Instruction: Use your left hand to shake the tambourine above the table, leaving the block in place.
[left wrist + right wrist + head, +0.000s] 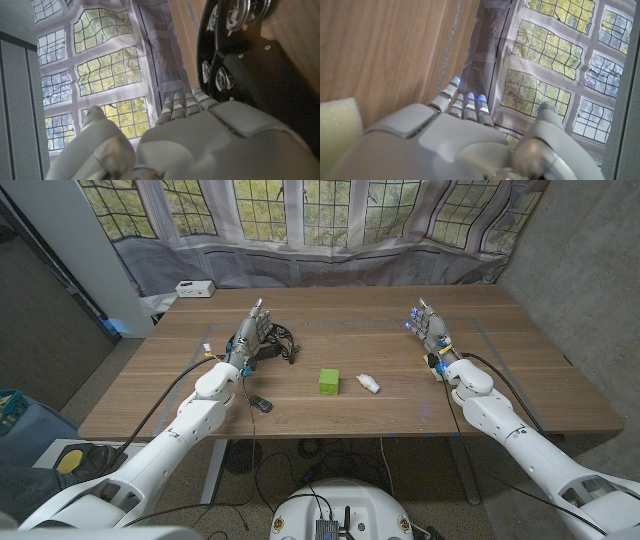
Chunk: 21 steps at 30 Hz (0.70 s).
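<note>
My left hand point(250, 332) stands at the tambourine point(276, 343), upper left of the desk point(520, 380), fingers straight and apart, no grip that I can see, placed there I'd guess for the pickup. The block point(328, 382) sits mid-frame, well apart, so a lift shouldn't disturb it. Right hand point(428, 328) stands empty, fingers spread, upper right; no containers.
</note>
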Motion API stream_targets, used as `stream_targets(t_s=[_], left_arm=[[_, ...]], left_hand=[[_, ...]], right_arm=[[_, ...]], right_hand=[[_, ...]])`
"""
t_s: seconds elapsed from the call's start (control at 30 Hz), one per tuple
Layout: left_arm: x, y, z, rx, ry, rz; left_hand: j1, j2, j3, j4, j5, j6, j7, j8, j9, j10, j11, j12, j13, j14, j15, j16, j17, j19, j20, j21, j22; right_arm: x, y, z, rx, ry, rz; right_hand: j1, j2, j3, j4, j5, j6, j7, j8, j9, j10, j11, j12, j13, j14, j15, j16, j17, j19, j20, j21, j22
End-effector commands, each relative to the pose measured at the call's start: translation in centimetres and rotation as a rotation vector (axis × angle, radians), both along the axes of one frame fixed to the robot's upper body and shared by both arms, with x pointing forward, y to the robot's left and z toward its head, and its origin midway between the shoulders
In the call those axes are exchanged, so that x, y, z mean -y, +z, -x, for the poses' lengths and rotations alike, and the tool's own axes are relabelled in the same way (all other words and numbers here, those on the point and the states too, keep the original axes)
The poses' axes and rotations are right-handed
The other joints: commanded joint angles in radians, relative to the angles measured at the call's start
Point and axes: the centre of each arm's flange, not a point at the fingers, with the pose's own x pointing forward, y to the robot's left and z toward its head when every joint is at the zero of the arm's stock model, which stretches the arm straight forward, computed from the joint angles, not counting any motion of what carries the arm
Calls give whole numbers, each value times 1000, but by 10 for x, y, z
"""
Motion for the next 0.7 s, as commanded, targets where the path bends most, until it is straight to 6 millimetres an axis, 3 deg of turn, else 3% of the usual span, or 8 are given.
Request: stream_targets(t_s=[0.03, 0.43, 0.7], left_arm=[[-1, -3, -2, 9, 9, 12], [-8, 12, 12, 55, 45, -25], [-12, 19, 25, 105, 135, -48]], left_hand=[[13, 2, 11, 0, 6, 6, 26, 6, 3, 8, 3, 7, 4, 8, 7, 7, 5, 1, 16, 6, 2], [40, 20, 27, -12, 2, 43, 18, 13, 3, 48, 1, 17, 5, 47, 9, 14, 4, 33, 33, 13, 3], [88, 44, 55, -36, -6, 110, 13, 24, 3, 108, -4, 31, 6, 109, 2, 21, 4, 90, 38, 25, 4]], right_arm=[[-4, -4, 2, -5, -14, -8], [-7, -2, 12, 41, -21, 13], [-8, 3, 13, 61, -27, 27]], right_hand=[[9, 2, 8, 1, 6, 10, -3, 3, 2, 3, 6, 8, 5, 4, 7, 6, 3, 5, 2, 4, 3], [13, 2, 9, -1, 5, 11, -3, 2, 2, 5, 4, 7, 6, 6, 5, 6, 3, 13, -4, 5, 3], [16, 4, 10, -2, 6, 12, -2, 2, 2, 6, 5, 7, 6, 12, 4, 8, 3, 18, -7, 7, 3]])
